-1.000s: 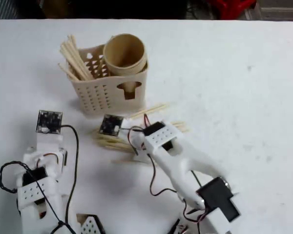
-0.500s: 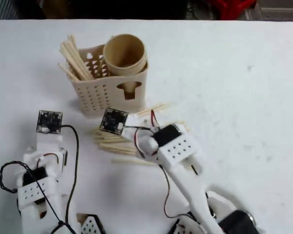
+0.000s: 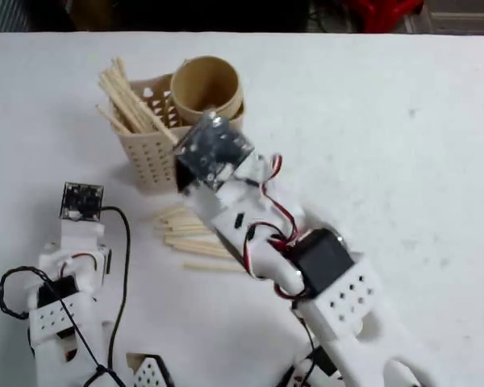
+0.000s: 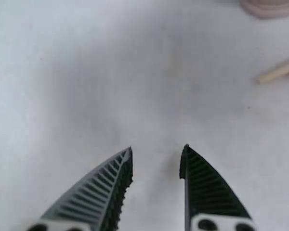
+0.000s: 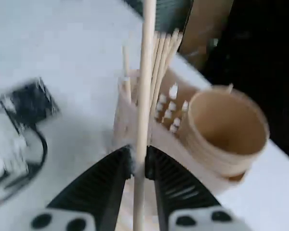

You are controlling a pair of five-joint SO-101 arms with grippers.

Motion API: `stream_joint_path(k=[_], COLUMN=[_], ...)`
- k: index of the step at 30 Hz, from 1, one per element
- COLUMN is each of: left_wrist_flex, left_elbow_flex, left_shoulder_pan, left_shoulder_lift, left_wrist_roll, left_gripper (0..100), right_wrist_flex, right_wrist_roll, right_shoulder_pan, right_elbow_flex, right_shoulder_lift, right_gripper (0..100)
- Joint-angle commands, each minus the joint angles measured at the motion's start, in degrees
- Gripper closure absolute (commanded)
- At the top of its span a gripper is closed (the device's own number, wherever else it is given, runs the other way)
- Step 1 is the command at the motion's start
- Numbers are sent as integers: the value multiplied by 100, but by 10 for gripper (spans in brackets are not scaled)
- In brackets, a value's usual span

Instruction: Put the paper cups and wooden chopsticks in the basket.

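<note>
Right gripper (image 5: 138, 156): mine, clamped on one chopstick (image 5: 145, 96), just by basket (image 3: 157, 157).
Left gripper (image 4: 156, 156): mine, jaws apart, empty, near basket.
Cups (image 3: 206, 89): one stack inside basket.
Bundle (image 3: 129, 97): one, inside basket.
Loose sticks (image 3: 185, 234): about six, before basket.

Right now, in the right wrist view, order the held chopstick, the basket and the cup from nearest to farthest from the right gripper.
1. The chopstick: clamped in the right gripper, touching it.
2. The basket: its near wall stands just beyond the fingertips.
3. The cup: farthest, standing inside the basket behind that wall.
</note>
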Motion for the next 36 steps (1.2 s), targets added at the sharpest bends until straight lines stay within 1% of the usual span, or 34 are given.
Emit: stream_joint_path(k=[1,6,12,16,26,32,36], left_wrist_flex=[-97,-97,-97,-97,-97,-97,-97], left_elbow_flex=[-35,-35,-35,-35,-35,-35,-35], left_shoulder_pan=[-40,-40,-40,-40,-40,-40,-40], left_shoulder_lift=[-110,-110,-110,-110,-110,-110,-110], left_wrist_roll=[53,53,53,53,53,53,53], left_gripper=[827,827,827,827,827,827,827], right_wrist_flex=[-831,-1437,-2703,-2730,-2686,-2422,-2404], right_wrist_roll=[-264,-273,-255,-264,-273,-281,-273], right_shoulder_pan=[-233,-224,-215,-215,-215,-215,-215], right_elbow_flex=[-1029,-2259,-3807,-4501,-4448,-4448,-4448], right_shoulder_lift=[514,1982,3916,4778,4963,4945,4936], right_gripper=[982,982,981,981,979,881,880])
